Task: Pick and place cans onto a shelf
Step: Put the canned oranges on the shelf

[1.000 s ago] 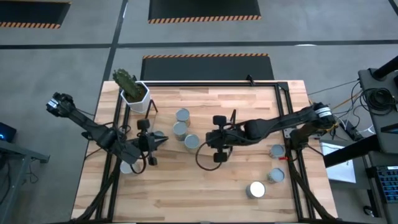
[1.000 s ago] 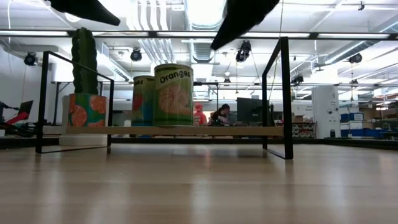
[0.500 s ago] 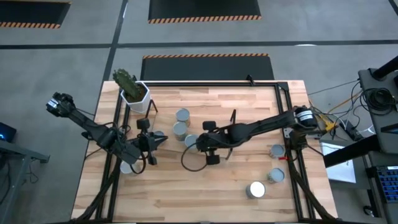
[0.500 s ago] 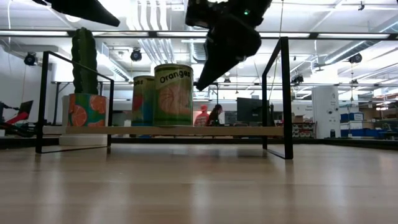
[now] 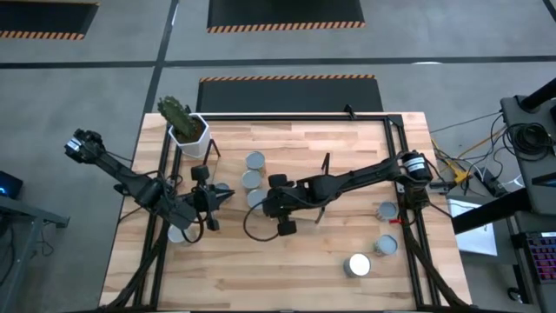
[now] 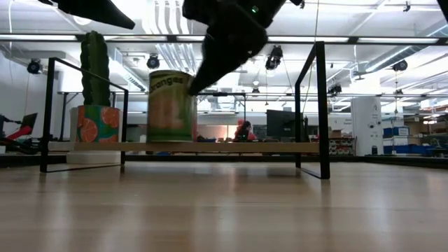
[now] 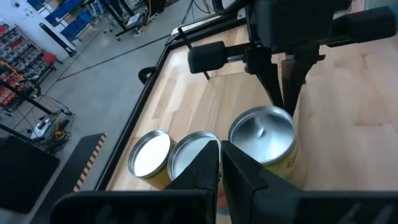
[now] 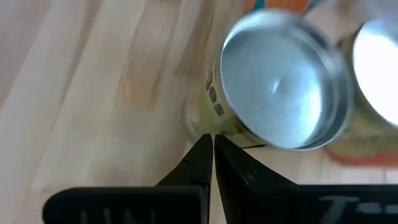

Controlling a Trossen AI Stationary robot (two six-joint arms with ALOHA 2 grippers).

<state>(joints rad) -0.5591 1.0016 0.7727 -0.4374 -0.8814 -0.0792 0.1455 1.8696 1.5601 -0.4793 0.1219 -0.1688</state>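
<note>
**Right jaws clenched beside the nearest shelf can**

Light-wood table (image 5: pixel 287 269) filled the high view, ringed by grey floor. On it, the low light-wood shelf with black wire end frames (image 5: pixel 295 143) carried three short silver-grey metal cans with shiny round tops, in a row: one (image 5: pixel 254 161), the next (image 5: pixel 251 179), and the last (image 5: pixel 258 197) touching the right gripper (image 5: pixel 271 203). That gripper lay just on the can's right side, empty, its dark arm stretched in from the table's right edge. Three more cans (image 5: pixel 387 210) (image 5: pixel 386 246) (image 5: pixel 357 265) stood well apart on the right of the table. The left gripper (image 5: pixel 224 196) waited to the left of the row, near another can (image 5: pixel 176 233) at its arm. A white hexagonal pot with a green cactus (image 5: pixel 188 130) stood at the far left corner.

From table height, the right gripper (image 6: pixel 198 82) came down from above against the upper edge of an orange-labelled can (image 6: pixel 170 105) standing upright on the shelf board (image 6: pixel 266 147).

The left wrist view showed the left arm's jaws pressed together, with the three can tops (image 7: pixel 262 134) (image 7: pixel 189 155) (image 7: pixel 150 153) beyond them.

The right wrist view showed its jaws clenched on nothing, tips at the side wall of the nearest can (image 8: pixel 280 93), whose axis stood vertical. My judgement: the right arm was far the nearer to that can, and would have to part its jaws before any grasp.
</note>
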